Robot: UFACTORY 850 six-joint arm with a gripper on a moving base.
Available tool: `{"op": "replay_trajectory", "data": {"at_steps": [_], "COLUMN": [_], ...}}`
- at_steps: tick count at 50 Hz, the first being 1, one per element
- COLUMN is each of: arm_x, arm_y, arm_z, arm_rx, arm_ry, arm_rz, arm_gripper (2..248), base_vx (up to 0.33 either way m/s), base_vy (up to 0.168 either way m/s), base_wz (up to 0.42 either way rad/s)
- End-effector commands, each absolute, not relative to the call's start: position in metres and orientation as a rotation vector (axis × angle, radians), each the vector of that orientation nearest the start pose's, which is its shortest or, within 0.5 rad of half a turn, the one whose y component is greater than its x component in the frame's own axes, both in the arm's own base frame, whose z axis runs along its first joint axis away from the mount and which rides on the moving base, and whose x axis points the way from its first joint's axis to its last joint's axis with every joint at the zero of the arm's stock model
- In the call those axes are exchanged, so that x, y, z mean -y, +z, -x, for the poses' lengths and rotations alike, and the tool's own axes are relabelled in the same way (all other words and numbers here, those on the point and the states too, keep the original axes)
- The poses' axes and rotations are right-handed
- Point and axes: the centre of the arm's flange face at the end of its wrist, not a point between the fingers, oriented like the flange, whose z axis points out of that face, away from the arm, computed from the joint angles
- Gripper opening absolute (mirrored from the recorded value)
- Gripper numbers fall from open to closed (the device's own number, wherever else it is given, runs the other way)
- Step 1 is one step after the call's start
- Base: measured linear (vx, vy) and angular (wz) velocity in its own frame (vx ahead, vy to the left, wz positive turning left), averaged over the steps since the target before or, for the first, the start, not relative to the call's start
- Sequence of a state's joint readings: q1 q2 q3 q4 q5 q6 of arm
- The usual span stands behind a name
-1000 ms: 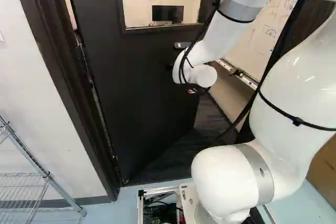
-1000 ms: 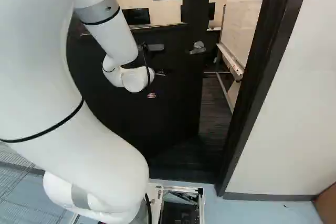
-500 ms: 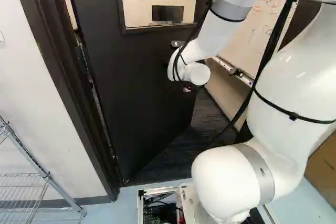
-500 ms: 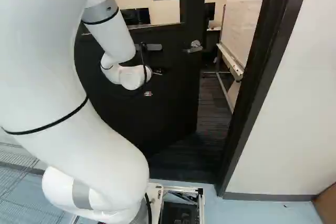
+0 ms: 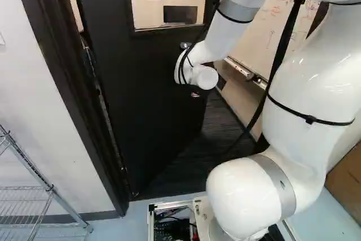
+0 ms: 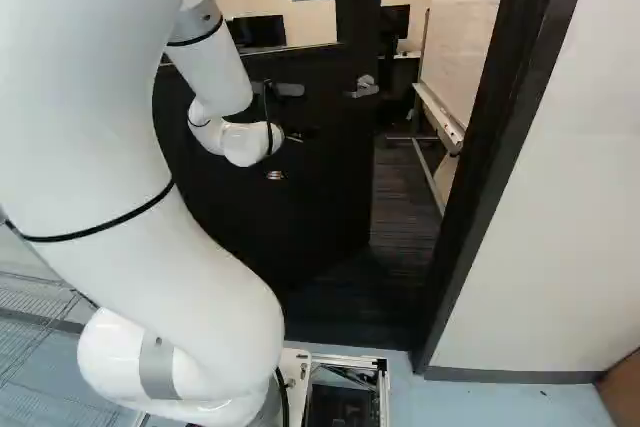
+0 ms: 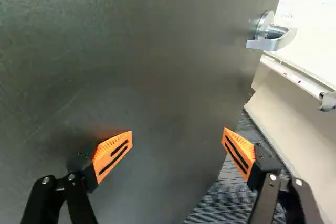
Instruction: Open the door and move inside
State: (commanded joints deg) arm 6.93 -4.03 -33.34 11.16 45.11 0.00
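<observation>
- Pushing the door (image 5: pixel 141 100) wider looks like the step in hand; it stands ajar, swung into the room ahead.
- The gripper (image 7: pixel 177 134) has its jaws wide apart with nothing gripped, facing the door; whether either finger touches it, I cannot tell.
- Best to press near the free edge, well away from the hinges (image 5: pixel 97 88), and let the arm (image 6: pixel 215 72) follow the swing so the pads don't skid.
- Steer clear of the handle (image 7: pixel 272 38), which could snag a finger.
- Hold the base (image 6: pixel 297 367) back until the gap by the frame (image 6: pixel 488 157) will clear the arm too.
- The door's long axis is upright; its face slants ahead and rightward from the hinges, and the handle's lever points back toward them.
</observation>
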Motion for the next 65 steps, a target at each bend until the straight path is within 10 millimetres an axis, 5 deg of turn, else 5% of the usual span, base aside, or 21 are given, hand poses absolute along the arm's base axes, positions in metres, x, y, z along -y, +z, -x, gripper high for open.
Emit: {"op": "replay_trajectory", "data": {"at_steps": [65], "arm_x": [-0.113], "arm_y": [0.428], "arm_z": [-0.496], "arm_rx": [-0.028], "arm_ry": [-1.824], "arm_rz": [2.405], "arm_gripper": [247], "base_vx": [0.0], "base_vy": [0.0], "base_wz": [0.0]}}
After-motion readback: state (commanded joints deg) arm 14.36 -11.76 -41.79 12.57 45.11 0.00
